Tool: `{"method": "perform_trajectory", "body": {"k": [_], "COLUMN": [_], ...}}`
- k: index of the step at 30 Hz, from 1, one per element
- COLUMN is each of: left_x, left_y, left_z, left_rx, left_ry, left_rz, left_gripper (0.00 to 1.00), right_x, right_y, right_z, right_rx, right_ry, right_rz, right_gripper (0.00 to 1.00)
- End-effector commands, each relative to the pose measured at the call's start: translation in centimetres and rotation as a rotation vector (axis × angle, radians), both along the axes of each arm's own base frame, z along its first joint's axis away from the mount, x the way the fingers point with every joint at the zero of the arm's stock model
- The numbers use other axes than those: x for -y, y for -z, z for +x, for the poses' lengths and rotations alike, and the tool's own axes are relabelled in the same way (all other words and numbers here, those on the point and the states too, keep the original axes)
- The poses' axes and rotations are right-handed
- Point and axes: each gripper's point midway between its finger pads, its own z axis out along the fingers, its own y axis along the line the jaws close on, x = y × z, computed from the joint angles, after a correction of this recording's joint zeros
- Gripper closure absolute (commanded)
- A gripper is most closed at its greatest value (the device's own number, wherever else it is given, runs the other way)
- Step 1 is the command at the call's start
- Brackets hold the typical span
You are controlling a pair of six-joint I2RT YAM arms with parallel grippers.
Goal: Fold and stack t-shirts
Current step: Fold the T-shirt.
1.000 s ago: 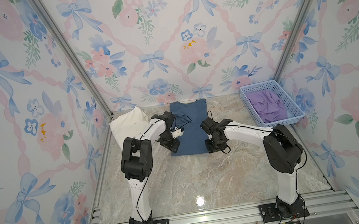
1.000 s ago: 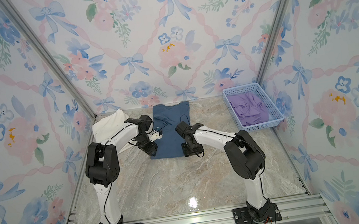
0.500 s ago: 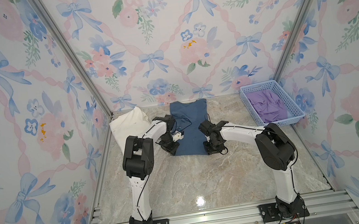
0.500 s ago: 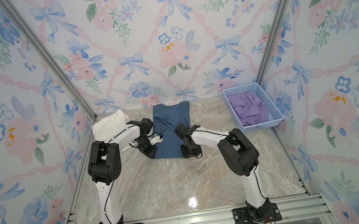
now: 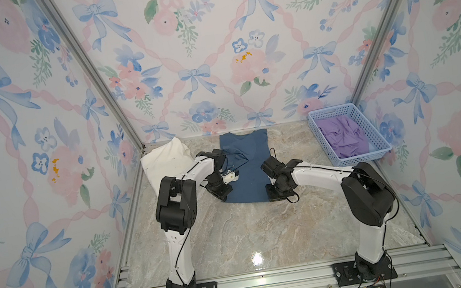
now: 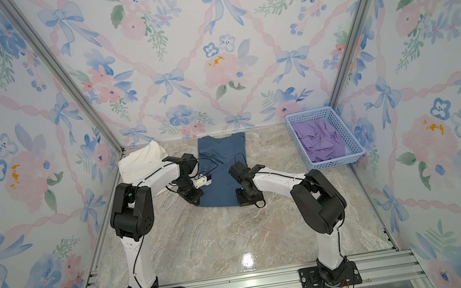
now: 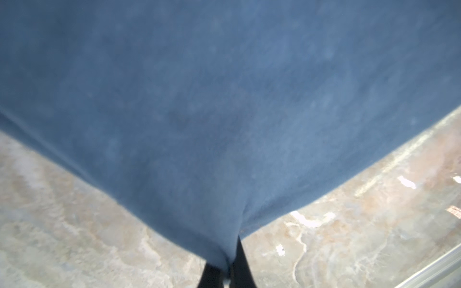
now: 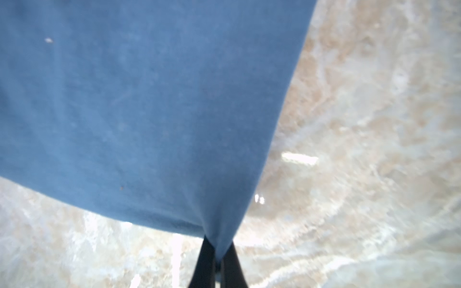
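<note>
The slate-blue t-shirt (image 5: 246, 164) (image 6: 223, 164) lies flat at the back middle of the marble table, collar toward the back wall. My left gripper (image 5: 224, 196) (image 7: 228, 264) is shut on its near left hem corner. My right gripper (image 5: 274, 195) (image 8: 218, 259) is shut on the near right hem corner. In both wrist views the blue cloth (image 7: 224, 99) (image 8: 149, 99) is pinched between the dark fingers and spreads away over the table. The cream-white t-shirt (image 5: 167, 163) (image 6: 140, 161) sits folded in the back left corner, beside the left arm.
A blue plastic basket (image 5: 358, 159) (image 6: 334, 161) holding purple cloth (image 5: 344, 137) stands at the back right. Flowered walls close in the table (image 5: 251, 231) on three sides. An aluminium rail with both arm bases runs along the front edge.
Both grippers have gone from open to shut on the blue shirt's near hem corners. The arms have shifted only slightly.
</note>
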Motion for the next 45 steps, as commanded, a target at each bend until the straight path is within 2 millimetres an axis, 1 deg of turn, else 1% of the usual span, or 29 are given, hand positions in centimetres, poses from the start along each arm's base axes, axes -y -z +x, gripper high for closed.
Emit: {"method": "perform_trajectory", "body": {"k": [1,4,5,7,10,14,17,20,22,25,29,31,33,36,40,41,42,45], "left_x": [0.4,1.3,1.7,2.3,3.0,3.4,3.4,3.6,3.6,3.3,2.6,2.2,1.8,1.4,0.8,0.8,0.6,0.3], "left_y": [-3.8,-6.4,-7.4,-9.5,-12.8,-16.7,-18.4,-18.6,-18.2,-17.3,-16.4,-16.1,-15.7,-15.9,-17.5,-17.9,-18.4,-19.5], "left_z": [-2.0,-4.0,-4.6,-5.2,-5.6,-4.8,-3.4,-1.7,-0.4,2.2,5.9,7.0,7.2,6.5,5.0,4.6,4.3,3.1], "left_rx": [0.027,0.029,0.034,0.066,0.130,0.217,0.285,0.305,0.298,0.296,0.308,0.309,0.300,0.285,0.305,0.313,0.322,0.340], "left_ry": [0.067,0.123,0.135,0.151,0.172,0.179,0.175,0.165,0.151,0.114,0.061,0.038,0.025,0.022,0.029,0.034,0.034,0.037], "left_rz": [-0.039,-0.080,-0.093,-0.117,-0.141,-0.163,-0.159,-0.155,-0.156,-0.152,-0.148,-0.149,-0.153,-0.167,-0.185,-0.189,-0.191,-0.199], "left_gripper": [1.00,1.00,1.00,1.00,1.00,1.00,1.00,1.00,1.00,1.00,1.00,1.00,1.00,1.00,1.00,1.00,1.00,1.00], "right_x": [1.6,2.0,2.2,2.5,3.0,3.8,4.4,4.8,4.9,5.0,4.6,4.1,3.7,3.3,3.3,3.1,3.2,2.8], "right_y": [-3.2,-5.6,-6.8,-8.6,-11.3,-15.1,-17.1,-17.4,-17.3,-16.7,-16.1,-15.4,-15.4,-15.9,-17.4,-17.3,-18.3,-18.7], "right_z": [-1.7,-3.1,-3.5,-4.4,-5.5,-5.7,-5.1,-3.8,-2.5,-0.1,3.1,4.1,4.4,3.9,2.4,2.1,1.6,0.8], "right_rx": [0.037,0.066,0.084,0.107,0.144,0.208,0.244,0.244,0.238,0.224,0.212,0.189,0.186,0.189,0.210,0.205,0.221,0.217], "right_ry": [0.011,-0.004,-0.006,-0.012,-0.015,-0.010,-0.012,-0.008,0.001,0.018,0.033,0.029,0.022,0.012,-0.007,-0.016,-0.021,-0.047], "right_rz": [-0.035,-0.036,-0.026,-0.015,0.003,0.018,0.012,0.007,0.010,0.013,0.025,0.021,0.025,0.032,0.039,0.035,0.046,0.047], "right_gripper": [1.00,1.00,1.00,1.00,1.00,1.00,1.00,1.00,1.00,1.00,1.00,1.00,1.00,1.00,1.00,1.00,1.00,1.00]}}
